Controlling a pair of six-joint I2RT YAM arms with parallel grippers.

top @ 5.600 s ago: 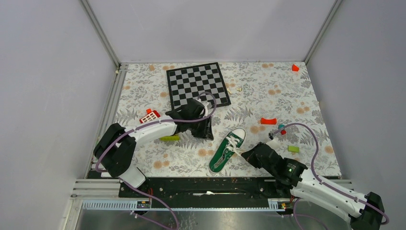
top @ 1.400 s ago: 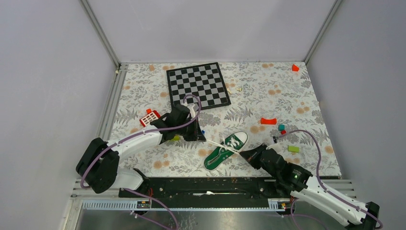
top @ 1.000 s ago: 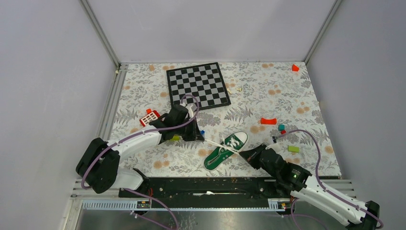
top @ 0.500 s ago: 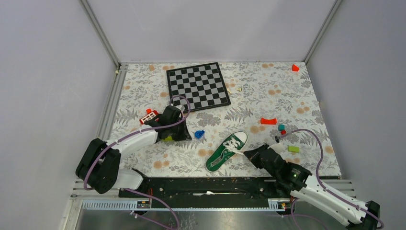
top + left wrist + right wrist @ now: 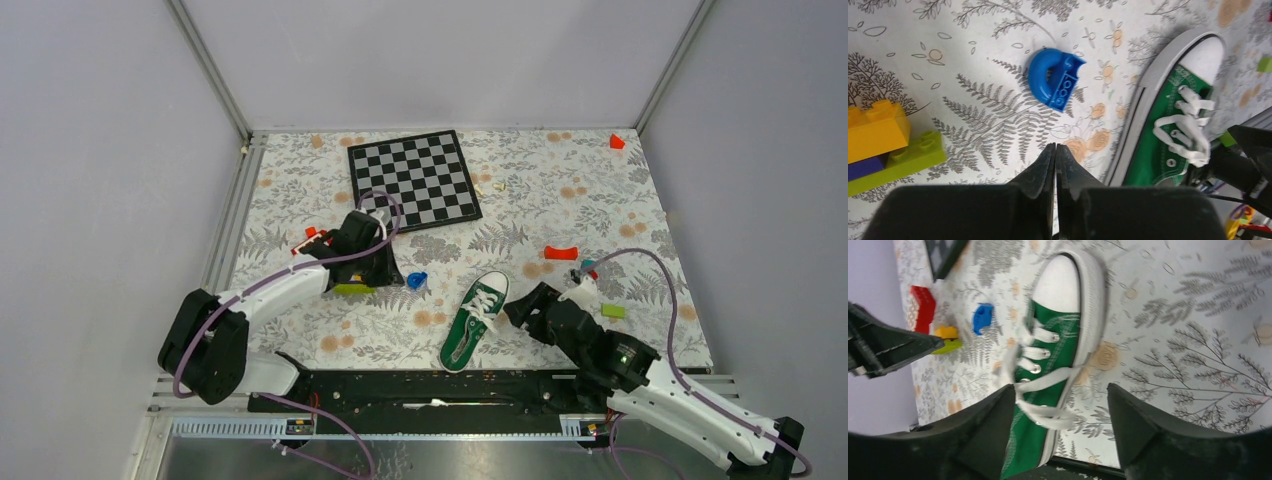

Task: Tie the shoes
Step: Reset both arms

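Near the front edge, the right gripper [image 5: 1060, 390] stood with jaws wide apart, gripping nothing, a loose white lace [image 5: 1040, 410] lying between them; just beyond lay the small green canvas sneaker [image 5: 472, 320], white sole and toe cap, on the floral tablecloth [image 5: 620, 210], toe pointing away, laces bunched slackly; further left, the left gripper [image 5: 1055, 147] was pinched tight, empty, near a blue curved plastic brick [image 5: 1054, 80]; the black-and-white chessboard [image 5: 415, 178] sat at the back.
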